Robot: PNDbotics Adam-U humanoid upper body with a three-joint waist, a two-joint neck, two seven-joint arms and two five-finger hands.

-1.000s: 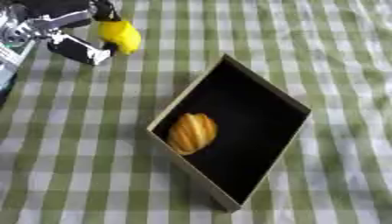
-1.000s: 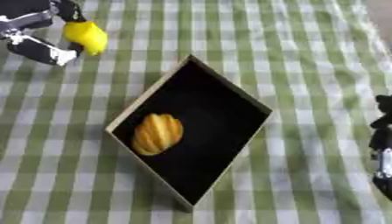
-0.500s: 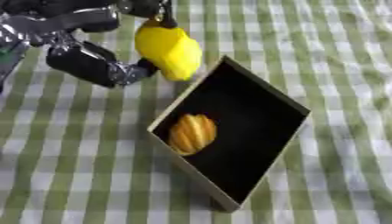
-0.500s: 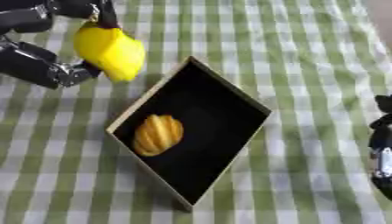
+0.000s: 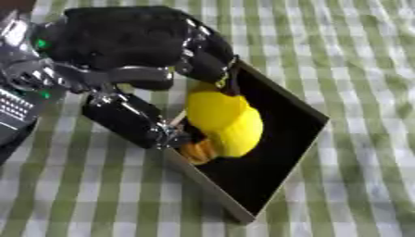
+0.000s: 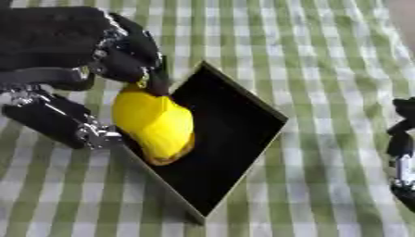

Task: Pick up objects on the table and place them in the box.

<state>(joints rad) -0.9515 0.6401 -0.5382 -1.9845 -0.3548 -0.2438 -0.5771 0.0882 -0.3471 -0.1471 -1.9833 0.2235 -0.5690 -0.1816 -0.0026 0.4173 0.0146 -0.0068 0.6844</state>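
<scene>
My left hand (image 5: 129,51) hangs over the left side of the black box (image 5: 284,139), its fingers and thumb curled round a yellow lemon-shaped fruit (image 5: 223,121). The fruit is held above the box's inside, near its left wall. Under it, an orange bread-like thing (image 5: 197,151) lies on the box floor, mostly hidden by the fruit. In the right eye view my right hand (image 6: 401,143) shows at the right edge, resting on the table away from the box; its fingers can be made out.
A green and white checked cloth (image 5: 356,55) covers the table. The box (image 6: 235,134) lies askew, one corner towards me. Part of my left arm, with a grid on it (image 5: 12,109), shows at the left edge.
My left hand has carried the yellow fruit from the far left of the table up and right, over the box's left side. The right hand stayed where it was.
</scene>
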